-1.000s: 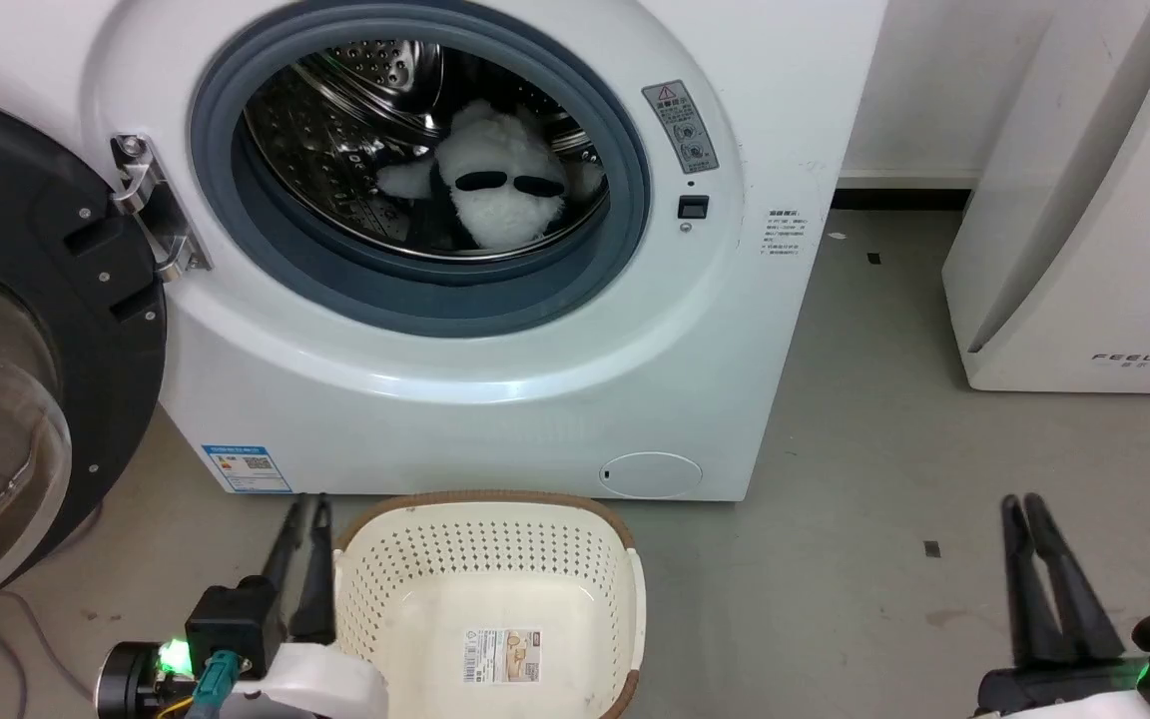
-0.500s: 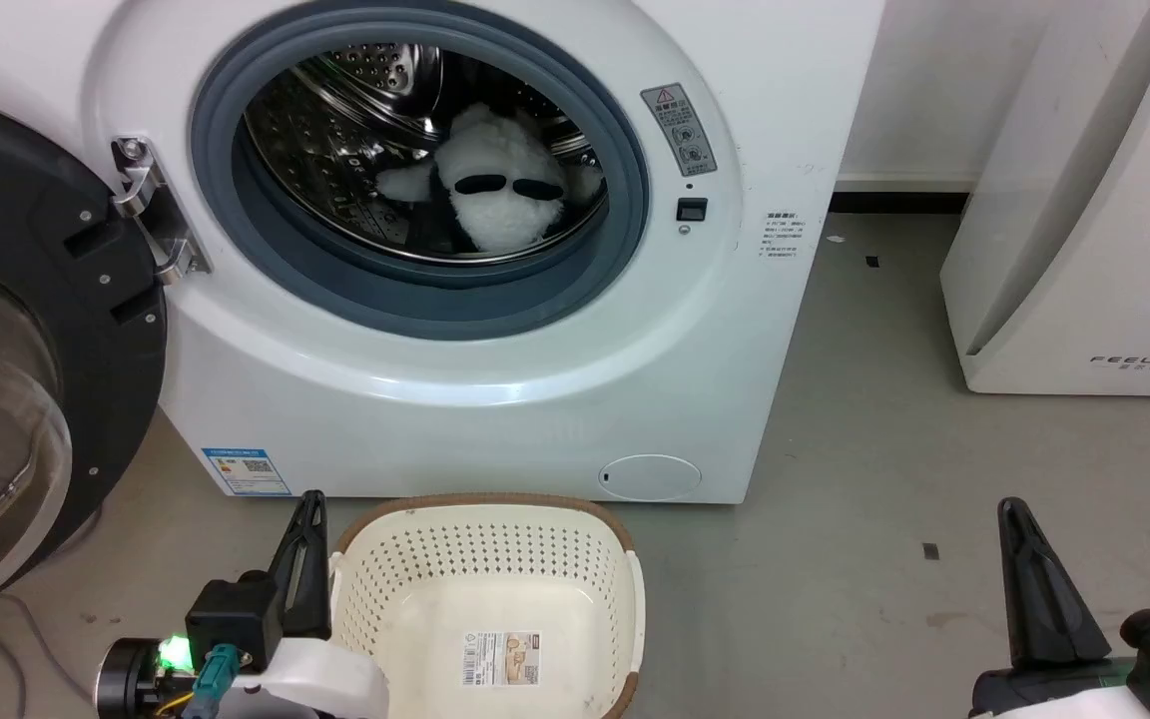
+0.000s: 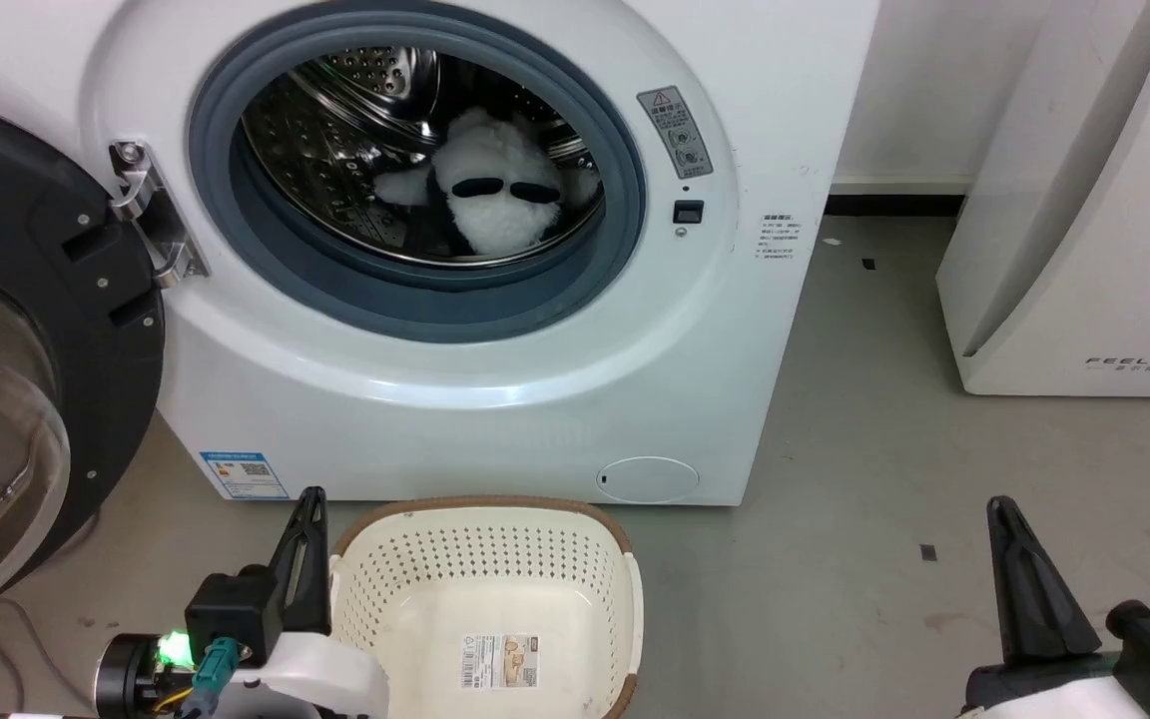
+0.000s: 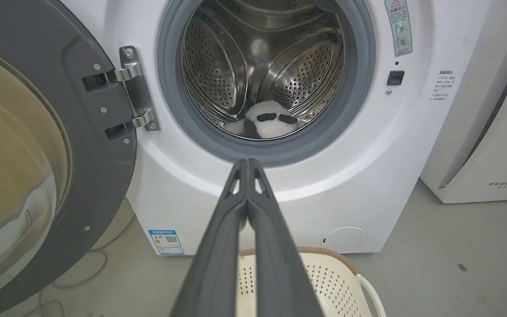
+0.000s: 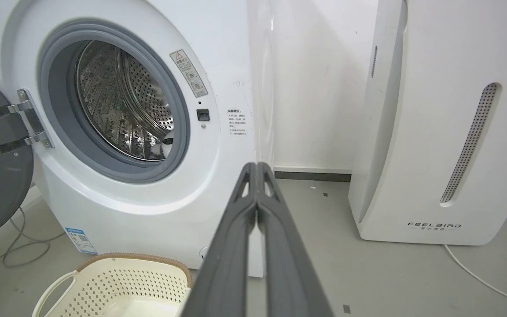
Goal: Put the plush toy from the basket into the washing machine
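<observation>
Penguin plush (image 3: 495,205) is lying inside the washing machine (image 3: 455,399), upper centre; task apparently done. I am holding left gripper (image 4: 247,163) and right gripper (image 5: 257,165) pressed together.

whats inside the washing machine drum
The plush toy lies low in the steel drum of the washing machine. Its underside and the drum floor beneath it are covered, and the gasket hides the drum's front edge.

Laundry corner: washing machine (image 3: 455,399), white FEELBIRD appliance (image 3: 1084,250), bare grey floor (image 3: 855,449).

Head view high, looking down; wrist views low, forward; all share washing machine (image 3: 455,399), basket (image 3: 485,544).
</observation>
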Controlling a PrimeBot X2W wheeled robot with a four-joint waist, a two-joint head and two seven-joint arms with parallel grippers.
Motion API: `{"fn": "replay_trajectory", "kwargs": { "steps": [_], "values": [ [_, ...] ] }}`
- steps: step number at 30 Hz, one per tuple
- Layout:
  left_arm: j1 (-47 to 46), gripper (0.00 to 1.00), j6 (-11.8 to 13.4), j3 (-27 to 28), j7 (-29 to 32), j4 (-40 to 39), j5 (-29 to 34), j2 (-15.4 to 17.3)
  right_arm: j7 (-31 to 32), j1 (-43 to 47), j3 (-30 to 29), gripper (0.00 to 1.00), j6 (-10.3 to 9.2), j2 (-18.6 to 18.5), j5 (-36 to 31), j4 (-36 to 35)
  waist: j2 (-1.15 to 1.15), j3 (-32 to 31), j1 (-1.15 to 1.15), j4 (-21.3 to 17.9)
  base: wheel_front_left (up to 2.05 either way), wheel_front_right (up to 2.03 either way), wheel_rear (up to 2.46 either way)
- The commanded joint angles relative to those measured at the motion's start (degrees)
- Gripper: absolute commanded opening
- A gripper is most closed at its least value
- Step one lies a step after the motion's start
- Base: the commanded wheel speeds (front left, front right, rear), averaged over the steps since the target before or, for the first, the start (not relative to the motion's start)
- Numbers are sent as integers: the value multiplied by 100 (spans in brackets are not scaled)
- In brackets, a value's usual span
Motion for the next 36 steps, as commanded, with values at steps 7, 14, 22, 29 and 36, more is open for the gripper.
{"fn": "replay_trajectory", "kwargs": {
  "steps": [7, 14, 22, 29, 36],
  "values": [
    [59, 0, -24, 19, 116, -113, 57, -29, 118, -125, 35, 0, -1, 0, -68, 47, 0, -13, 0, -12, 0, 0, 0],
    [70, 0, -30, 21, 198, -173, 69, -36, 201, -161, 54, 0, -1, 0, -111, 71, 0, -25, 0, -23, 0, 0, 0],
    [83, 0, -37, 25, 292, -241, 83, -43, 295, -204, 76, 0, -2, 0, -159, 99, 0, -38, 0, -36, 0, 0, 0],
    [95, 0, -43, 28, 373, -300, 95, -50, 377, -240, 96, 0, -2, 0, -202, 124, 0, -50, 0, -47, 0, 0, 0],
    [104, 0, -48, 30, 444, -351, 105, -55, 448, -272, 112, 0, -2, 0, -238, 145, 0, -60, 0, -56, 0, 0, 0]
  ]
}}
